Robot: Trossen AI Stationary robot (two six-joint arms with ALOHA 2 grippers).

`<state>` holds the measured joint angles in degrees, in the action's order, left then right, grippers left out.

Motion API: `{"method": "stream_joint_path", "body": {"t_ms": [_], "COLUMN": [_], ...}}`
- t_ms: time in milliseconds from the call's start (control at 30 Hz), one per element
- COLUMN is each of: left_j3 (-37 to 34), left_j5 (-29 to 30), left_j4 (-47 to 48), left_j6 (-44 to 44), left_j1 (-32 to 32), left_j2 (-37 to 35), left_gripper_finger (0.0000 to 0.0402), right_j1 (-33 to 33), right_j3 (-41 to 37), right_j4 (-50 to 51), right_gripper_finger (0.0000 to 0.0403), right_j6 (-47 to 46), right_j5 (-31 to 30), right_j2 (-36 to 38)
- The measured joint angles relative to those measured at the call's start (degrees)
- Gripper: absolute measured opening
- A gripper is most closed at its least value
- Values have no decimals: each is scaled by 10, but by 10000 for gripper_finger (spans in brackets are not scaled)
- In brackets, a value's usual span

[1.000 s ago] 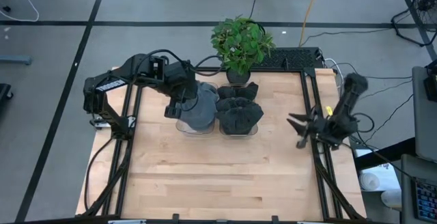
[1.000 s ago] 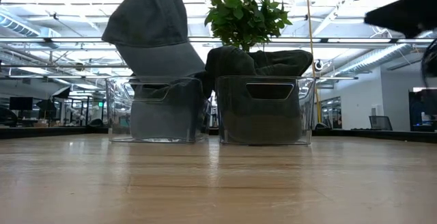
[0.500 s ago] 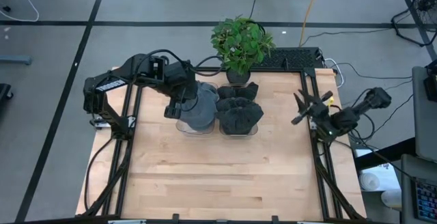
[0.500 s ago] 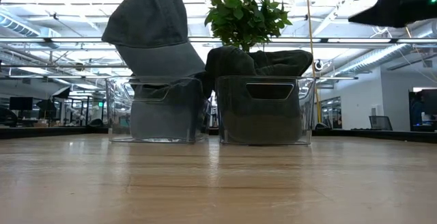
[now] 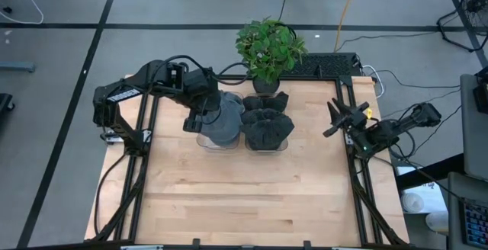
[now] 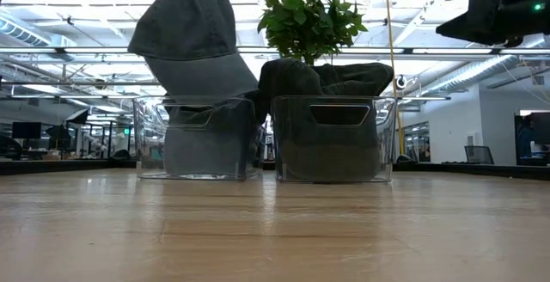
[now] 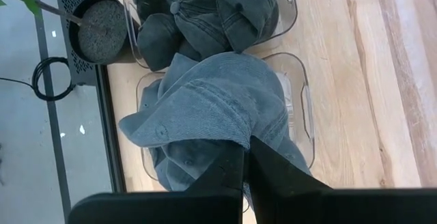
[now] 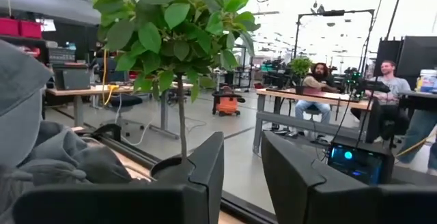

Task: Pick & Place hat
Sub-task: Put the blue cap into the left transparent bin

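Left end effector (image 7: 244, 157): above left bin (image 5: 204, 139), fingers pinched on grey hat (image 5: 222, 120).
Right bin (image 5: 263, 145): dark hats, touching left bin.
Right end effector (image 5: 335, 120): raised at counter's (image 5: 244, 197) right edge, fingers slightly apart, empty.

High view looks straight down on the whole bench (image 5: 252, 197), low view level across it, close wrist views past their fingers (image 7: 270, 176); all share the plant (image 5: 267, 48).
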<state>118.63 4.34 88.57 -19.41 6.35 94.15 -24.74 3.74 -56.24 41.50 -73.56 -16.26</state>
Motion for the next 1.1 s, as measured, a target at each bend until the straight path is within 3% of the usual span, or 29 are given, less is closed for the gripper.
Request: {"method": "stream_joint_path", "body": {"t_ms": [233,400,600,733,833,1033,1100], "left_j3": [0,0,8,35,58,86,86], "left_j5": [1,2,1,1,1,2,2], "left_j4": [8,15,15,15,14,14,14], "left_j6": [0,3,11,3,4,6,4], "left_j1": [0,0,0,0,0,15,19], "left_j2": [-1,-1,-1,-1,-1,-2,-1], "left_gripper_finger": [3,3,3,3,3,3,3], "right_j1": [-1,-11,-27,-27,-27,-27,-27], "right_j3": [-8,-9,-9,-10,-10,-10,-8], "right_j4": [10,50,95,125,222,519,554], "right_gripper_finger": [89,89,89,89,89,89,89], "right_j6": [-23,-154,-204,-293,-385,-619,-672], "right_j5": [0,-20,202,303,351,415,447], "right_j2": [0,1,1,2,1,1,-1]}}
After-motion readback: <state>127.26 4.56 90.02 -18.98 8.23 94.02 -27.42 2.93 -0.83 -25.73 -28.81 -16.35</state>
